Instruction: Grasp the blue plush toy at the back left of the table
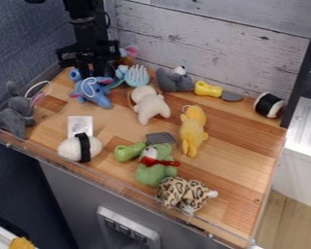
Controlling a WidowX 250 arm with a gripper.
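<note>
Blue plush toy (101, 98) lies on the wooden surface (239, 146), just under the black hand (96, 72), which hangs at its upper end. The toy's long axis goes slantwise, from upper left to lower right of the view. Whether the hand is wide, narrow or already holding it, I cannot tell. Right beside is a pale-blue comb-like toy (138, 76).

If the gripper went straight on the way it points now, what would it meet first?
Most likely the blue plush, right beneath the gripper; from this slanted view I can't tell whether they already touch.
</note>
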